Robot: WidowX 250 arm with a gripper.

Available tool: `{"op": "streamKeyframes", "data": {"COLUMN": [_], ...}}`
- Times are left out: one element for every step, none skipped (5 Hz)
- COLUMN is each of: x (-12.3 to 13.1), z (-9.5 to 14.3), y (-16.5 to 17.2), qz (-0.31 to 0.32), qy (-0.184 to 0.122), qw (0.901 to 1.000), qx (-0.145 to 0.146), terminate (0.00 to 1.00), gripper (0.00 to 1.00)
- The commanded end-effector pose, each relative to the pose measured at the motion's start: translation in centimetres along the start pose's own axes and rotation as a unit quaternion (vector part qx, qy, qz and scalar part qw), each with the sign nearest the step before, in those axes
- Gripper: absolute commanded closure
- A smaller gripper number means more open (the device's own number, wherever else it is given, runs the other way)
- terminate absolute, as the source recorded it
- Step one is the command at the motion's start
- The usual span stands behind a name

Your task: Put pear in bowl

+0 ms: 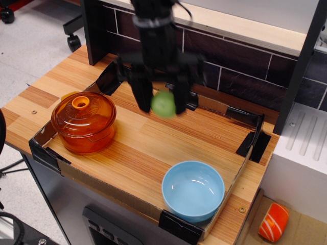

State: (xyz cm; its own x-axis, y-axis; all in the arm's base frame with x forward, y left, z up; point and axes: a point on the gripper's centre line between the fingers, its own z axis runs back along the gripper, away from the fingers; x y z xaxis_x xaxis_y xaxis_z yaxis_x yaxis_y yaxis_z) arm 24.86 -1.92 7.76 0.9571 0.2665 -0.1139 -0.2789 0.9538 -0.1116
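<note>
Orange pot [84, 122] sits at the left of the board [153, 148], lid on, not my concern. My pincer [161, 104] hangs mid-air over the board's back middle, clamped on the pear [163, 104], well above the wood. Pear looks blurred, sitting low between the fingers, so grip could be shallow; it's smooth and round, may slip out in transit and roll. Bowl [193, 190] is at the front right, empty, well apart from me. Release too high or off-centre and the pear may bounce off the glossy rim.
</note>
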Motion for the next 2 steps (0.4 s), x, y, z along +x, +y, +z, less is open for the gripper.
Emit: {"op": "streamKeyframes", "data": {"x": [-3.9,-4.9], "z": [-1.9,-3.0], "y": [-1.7,-2.8], "qz": [-0.072,-0.083], "qy": [-0.016,-0.032], "qw": [0.9972,0.996], "qx": [0.002,0.005], "terminate": [0.0,0.0], "gripper": [1.0,1.0]}}
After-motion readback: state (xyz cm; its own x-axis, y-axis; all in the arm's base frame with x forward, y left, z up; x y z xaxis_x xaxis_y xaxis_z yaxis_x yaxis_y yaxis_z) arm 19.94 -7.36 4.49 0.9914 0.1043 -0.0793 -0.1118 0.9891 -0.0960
